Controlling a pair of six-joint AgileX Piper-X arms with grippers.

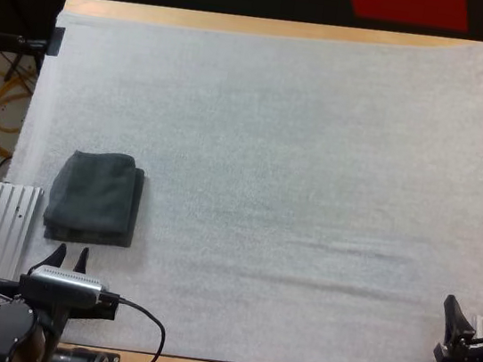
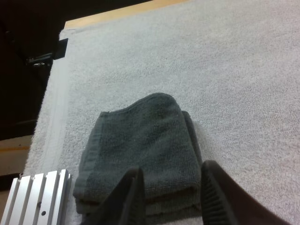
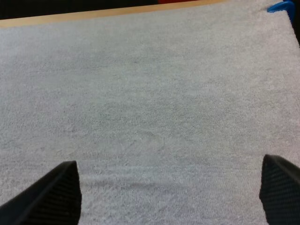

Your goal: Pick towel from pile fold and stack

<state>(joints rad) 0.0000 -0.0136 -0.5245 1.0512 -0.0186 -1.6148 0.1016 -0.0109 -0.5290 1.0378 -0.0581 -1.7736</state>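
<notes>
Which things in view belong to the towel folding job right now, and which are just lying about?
Job:
- folded towel stack, on the mat's left side
- left gripper, open, just short of the stack's near edge
- right gripper, open over bare mat

Lying about:
- white mat
- metal rail, beside the mat's left edge
- wooden table

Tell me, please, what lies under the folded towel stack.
The folded towel stack rests on the white mat, its layers showing at the edges. Anything between its layers or beneath its middle is covered.
</notes>
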